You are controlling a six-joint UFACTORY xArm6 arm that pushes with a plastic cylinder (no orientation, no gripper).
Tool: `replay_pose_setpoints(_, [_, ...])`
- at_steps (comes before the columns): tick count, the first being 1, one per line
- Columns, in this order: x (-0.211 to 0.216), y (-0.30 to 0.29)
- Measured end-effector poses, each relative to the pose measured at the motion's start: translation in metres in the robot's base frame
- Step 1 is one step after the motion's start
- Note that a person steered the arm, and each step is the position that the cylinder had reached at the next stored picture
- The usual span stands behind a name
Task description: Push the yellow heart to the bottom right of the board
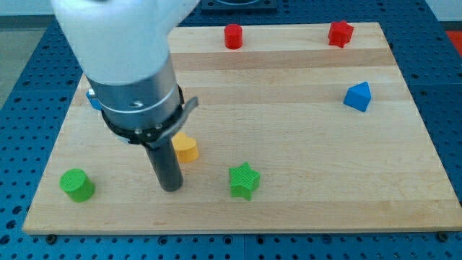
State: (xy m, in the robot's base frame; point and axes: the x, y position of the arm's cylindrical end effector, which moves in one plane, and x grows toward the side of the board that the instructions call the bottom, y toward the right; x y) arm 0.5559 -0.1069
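The yellow heart [186, 149] lies on the wooden board [303, 108] at the lower left of centre, partly hidden by my rod. My tip [170, 188] rests on the board just below and to the left of the yellow heart, close to it or touching it. A green star [244, 180] lies to the right of the tip, near the view's bottom. A green cylinder [76, 185] sits at the bottom left.
A red cylinder [232, 36] and a red star-like block [340, 33] sit along the top edge. A blue triangular block [358, 97] is at the right. Another blue block [94, 100] peeks out at the left, mostly hidden behind the arm's body.
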Motion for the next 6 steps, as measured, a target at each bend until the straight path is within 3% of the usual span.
replay_pose_setpoints(4, [-0.082, 0.001])
replay_pose_setpoints(6, [-0.103, 0.039])
